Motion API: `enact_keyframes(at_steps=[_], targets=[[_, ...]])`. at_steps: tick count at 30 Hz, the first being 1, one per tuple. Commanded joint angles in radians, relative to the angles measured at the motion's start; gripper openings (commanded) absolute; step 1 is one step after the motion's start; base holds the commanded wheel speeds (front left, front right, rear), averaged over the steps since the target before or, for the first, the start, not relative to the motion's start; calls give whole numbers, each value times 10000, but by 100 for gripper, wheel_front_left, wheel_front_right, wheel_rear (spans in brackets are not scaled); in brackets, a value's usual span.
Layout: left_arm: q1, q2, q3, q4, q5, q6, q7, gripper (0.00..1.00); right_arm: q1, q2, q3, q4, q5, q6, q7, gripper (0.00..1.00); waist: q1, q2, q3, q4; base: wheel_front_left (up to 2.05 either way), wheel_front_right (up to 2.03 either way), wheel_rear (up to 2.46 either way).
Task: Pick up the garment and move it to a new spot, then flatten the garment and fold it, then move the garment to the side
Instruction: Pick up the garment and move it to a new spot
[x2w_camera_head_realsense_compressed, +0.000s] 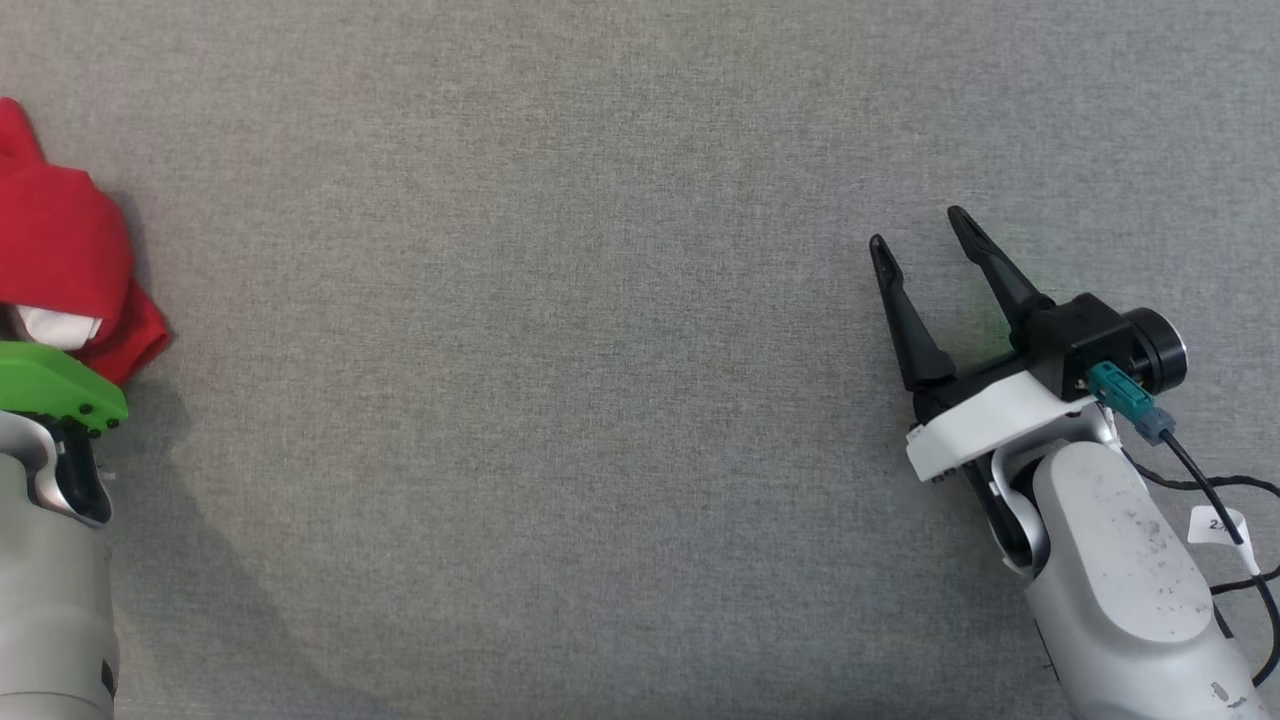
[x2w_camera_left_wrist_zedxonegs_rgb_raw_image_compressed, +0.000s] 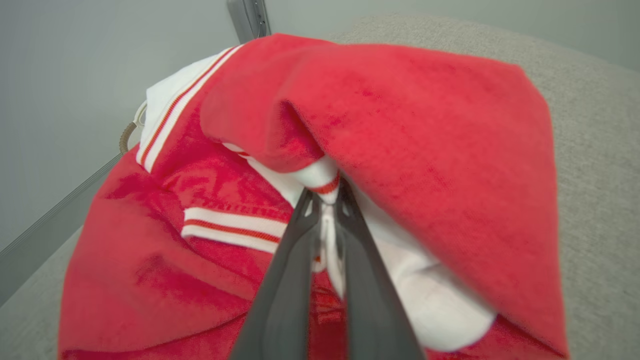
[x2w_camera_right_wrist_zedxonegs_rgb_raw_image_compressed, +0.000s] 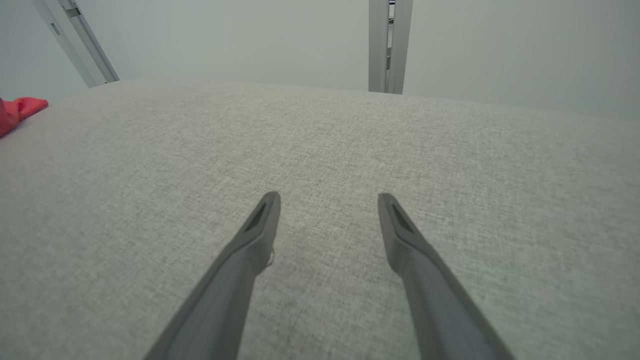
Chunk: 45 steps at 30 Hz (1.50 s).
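The garment is a red piece with white, red-striped trim, bunched at the far left edge of the grey table in the head view. In the left wrist view the garment lies crumpled close up, and my left gripper is shut on a white fold of it under a red flap. In the head view the left arm's green wrist part sits just below the cloth and hides the fingers. My right gripper stands open over bare table at the right, nothing between its fingers. A red corner of the garment shows far left.
The grey fabric-covered table stretches wide between the two arms. Metal frame posts stand beyond the table's far edge. A black cable with a white tag trails off the right wrist.
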Motion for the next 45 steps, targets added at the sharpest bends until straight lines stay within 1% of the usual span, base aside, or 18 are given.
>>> enact_keyframes(at_steps=[1, 6, 10, 14, 19, 22, 25, 30, 35, 36, 37, 38, 42, 45], targets=[[-162, 52, -33, -252, 93, -84, -85, 0, 195, 17, -98, 31, 84, -16, -15, 100, -1, 0, -276, -24, 0, 0, 0], [-259, -159, -418, -1736, 399, -261, -78, 0, 404, 156, -245, 161, 125, -16, -15, 100, -1, 0, -838, -132, 0, 0, 0], [-316, -534, -1053, -3143, 679, -333, -78, 0, 582, 262, -265, 196, 182, -16, -15, 100, -1, 0, -1272, -364, 0, 0, 0], [-256, -1048, -2110, -4560, 476, -336, -73, 0, 772, 319, -317, 225, 261, -16, -16, 100, -1, 0, -1689, -743, 0, 0, 0], [125, -1516, -3631, -5916, -56, -338, -74, 0, 944, 366, -256, 247, 466, -16, -15, 100, -1, 0, -2100, -1487, 0, 0, 0], [176, -1746, -4430, -6320, -374, -339, -73, 0, 1019, 367, -103, 255, 751, -16, -16, 100, -1, 0, -2241, -2020, 0, 0, 0], [127, -2026, -5339, -6395, -744, -340, -74, 0, 1084, 371, 11, 246, 939, -16, -15, 100, -1, 0, -2318, -2597, 0, 0, 0], [-67, -2339, -6756, -6044, -1293, -341, -76, 0, 1140, 372, 206, 268, 1229, -16, -15, 100, -1, 0, -2314, -3484, 0, 0, 0], [291, -2430, -7876, -5709, -1902, -334, -73, 0, 1223, 372, 340, 270, 1463, -16, -15, 100, -1, 0, -2354, -4093, 0, 0, 0], [369, -2431, -8078, -5736, -2070, -281, -73, 9, 1240, 373, 347, 259, 1475, -16, -15, 100, -1, 0, -2365, -4171, 0, 0, 0], [425, -2430, -8196, -5768, -2167, -213, -75, 36, 1248, 371, 366, 252, 1503, -16, -15, 100, -1, 0, -2373, -4226, 0, 0, 0], [513, -2424, -8316, -5759, -2301, -122, -75, 100, 1259, 374, 368, 241, 1519, -16, -15, 100, -1, 0, -2383, -4259, 0, 0, 0], [1143, -2423, -8206, -5917, -2464, 169, -72, 100, 1324, 373, 261, 253, 1513, -16, -15, 100, -1, 0, -2465, -4238, 0, 0, 0], [1515, -2421, -8020, -5831, -2097, 285, -72, 100, 1408, 377, 145, 259, 1428, -16, -15, 100, -1, 0, -2576, -4067, 0, 0, 0]])
